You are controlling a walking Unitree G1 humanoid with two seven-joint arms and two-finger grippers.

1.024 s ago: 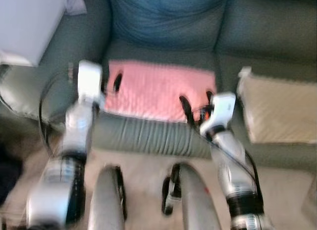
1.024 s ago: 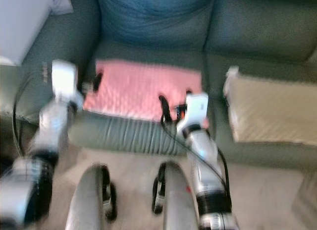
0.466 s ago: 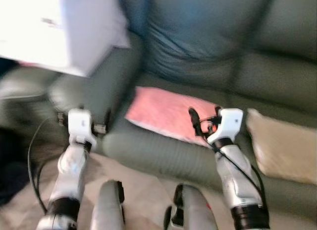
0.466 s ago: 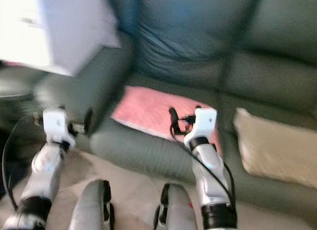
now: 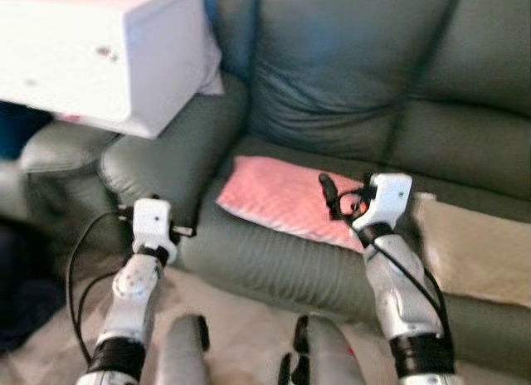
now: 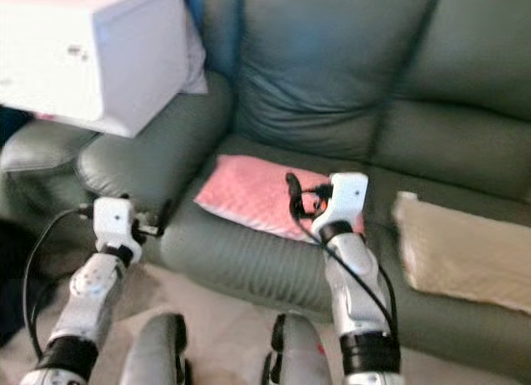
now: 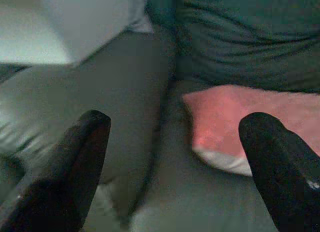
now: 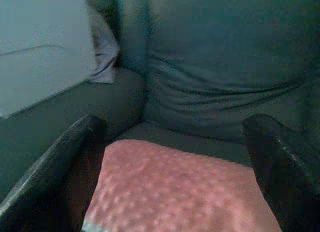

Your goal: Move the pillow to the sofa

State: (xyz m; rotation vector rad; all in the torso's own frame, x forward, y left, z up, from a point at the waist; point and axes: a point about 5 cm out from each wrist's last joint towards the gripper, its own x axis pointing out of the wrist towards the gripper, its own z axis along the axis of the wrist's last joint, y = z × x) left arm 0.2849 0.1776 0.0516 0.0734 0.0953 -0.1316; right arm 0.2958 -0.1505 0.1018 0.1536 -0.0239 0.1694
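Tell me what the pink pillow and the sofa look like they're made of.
Pink pillow: soft fabric, probably plush, with a raised dotted texture and a matte look. Sofa: dark green, likely leather or faux leather, with smooth creases and a faint sheen.

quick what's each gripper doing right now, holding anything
Left gripper: open, holding nothing, in front of the sofa arm.
Right gripper: open, holding nothing, over the pink pillow on the sofa seat.

**Soft, blurred head views; dim wrist views**

Both eye views are smeared throughout. The white boxy cabinet at upper left glares, nearly blown out. Wrist views are dark, bluish and grainy; the pink quilted fabric pillow looks dull, and near black fingers are unfocused.
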